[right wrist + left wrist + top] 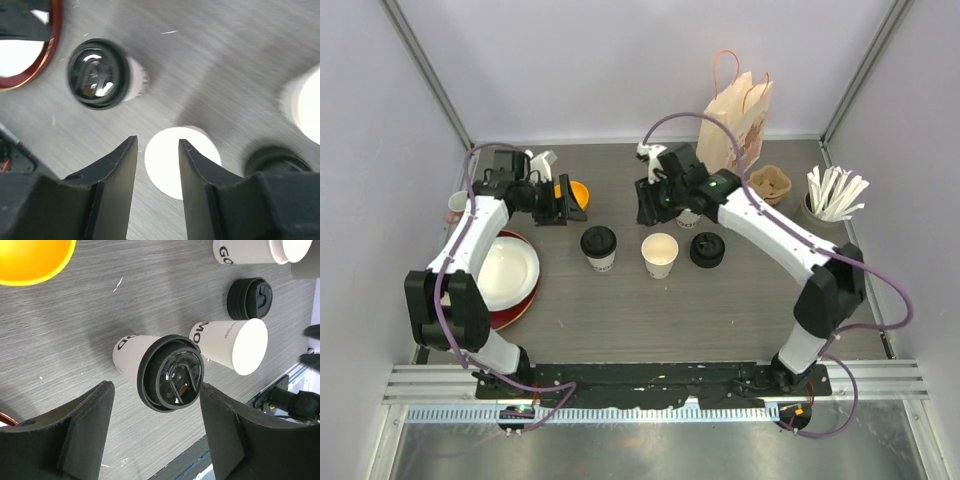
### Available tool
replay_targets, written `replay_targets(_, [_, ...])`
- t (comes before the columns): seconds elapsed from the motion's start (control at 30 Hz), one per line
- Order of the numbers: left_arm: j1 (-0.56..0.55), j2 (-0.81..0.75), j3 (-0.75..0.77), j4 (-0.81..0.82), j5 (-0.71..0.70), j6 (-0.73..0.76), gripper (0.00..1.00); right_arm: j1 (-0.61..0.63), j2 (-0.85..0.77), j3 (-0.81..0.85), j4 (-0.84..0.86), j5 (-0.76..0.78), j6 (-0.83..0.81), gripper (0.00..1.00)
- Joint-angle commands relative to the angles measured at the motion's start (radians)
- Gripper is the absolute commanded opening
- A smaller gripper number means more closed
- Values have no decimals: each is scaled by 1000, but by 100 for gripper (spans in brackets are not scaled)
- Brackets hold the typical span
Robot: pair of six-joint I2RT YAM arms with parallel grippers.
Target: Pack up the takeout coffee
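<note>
A white paper cup with a black lid (598,246) stands mid-table; it shows in the left wrist view (165,371) and the right wrist view (97,75). A second white cup (659,254) stands open beside it, with a loose black lid (707,249) to its right. A third open white cup (688,218) is partly hidden under the right arm. My left gripper (563,204) is open and empty, behind and left of the lidded cup (156,390). My right gripper (647,208) is open and empty above the open cup (157,142).
A paper bag with handles (738,120) stands at the back right, with a cardboard cup carrier (770,184) and a holder of white stirrers (835,194) to its right. An orange bowl (576,190) sits by the left gripper. A white plate on a red plate (505,275) lies left.
</note>
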Motion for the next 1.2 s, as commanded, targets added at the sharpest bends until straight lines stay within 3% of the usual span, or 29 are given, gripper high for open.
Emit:
replay_targets(0.0, [-6,-37,55,-16,5,30,75,-95,-135,-40,-123,212,-26,42])
replay_targets(0.1, [-7,-40,64,-19,6,36,76,-154,-172,-150,-119,285,3,38])
replay_targets(0.3, [-10,-43,60,-22,6,36,77,-173,-145,-302,-13,316,29,41])
replay_targets(0.57, [-13,-54,46,-28,3,44,77,-175,-49,-299,33,296,15,41])
replay_targets(1.17, [-13,-28,44,-16,20,30,77,-175,11,-313,30,299,12,29])
